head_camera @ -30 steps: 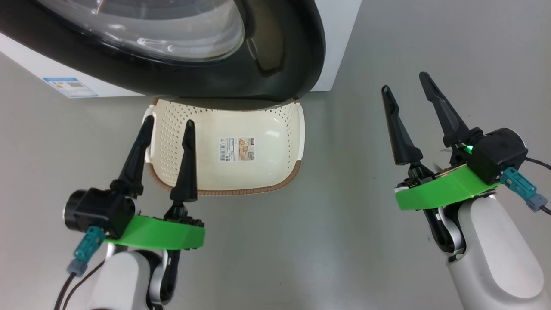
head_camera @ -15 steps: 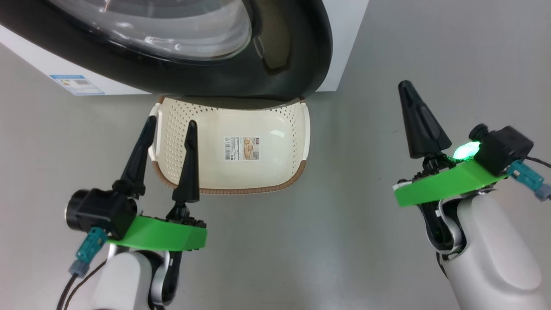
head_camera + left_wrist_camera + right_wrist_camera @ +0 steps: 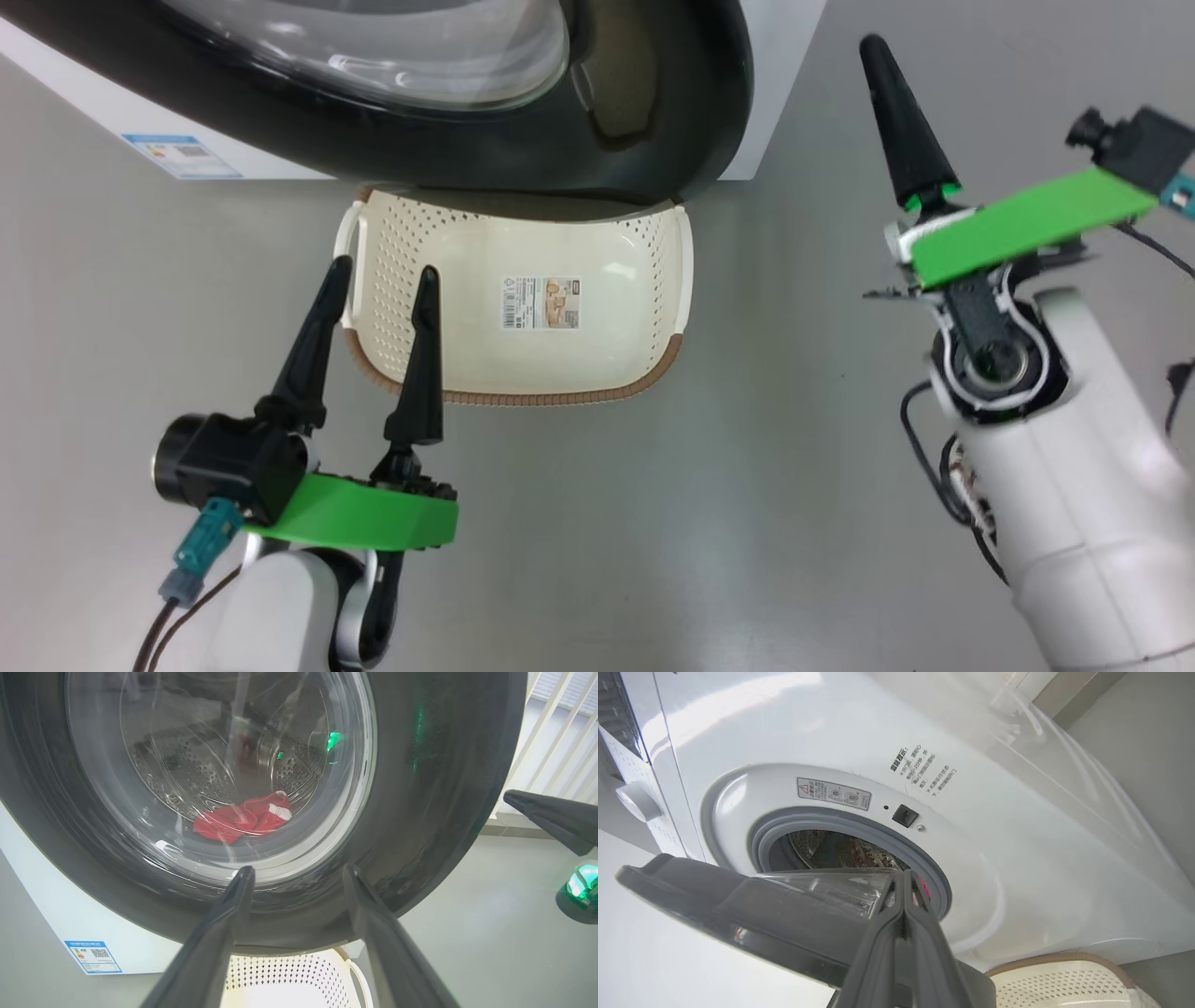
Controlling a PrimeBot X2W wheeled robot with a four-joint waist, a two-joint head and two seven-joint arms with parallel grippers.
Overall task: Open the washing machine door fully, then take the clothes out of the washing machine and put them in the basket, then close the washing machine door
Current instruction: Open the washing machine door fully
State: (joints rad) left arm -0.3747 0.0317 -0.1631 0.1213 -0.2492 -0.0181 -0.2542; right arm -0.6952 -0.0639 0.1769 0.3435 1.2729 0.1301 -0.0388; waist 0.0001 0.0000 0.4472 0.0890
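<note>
Pinched right gripper (image 3: pixel 903 875) fronts ajar door (image 3: pixel 738 924); red speck (image 3: pixel 925 890), perhaps fabric.

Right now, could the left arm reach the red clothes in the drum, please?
Probably not: the washing machine door, only partly open, stands between the open left gripper and the clothes.

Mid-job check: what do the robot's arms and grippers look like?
The left gripper and right gripper each have two long tapering black fingers on a bright green plate, beside a black camera with a teal connector and dark cable. Forearms are glossy white.
</note>
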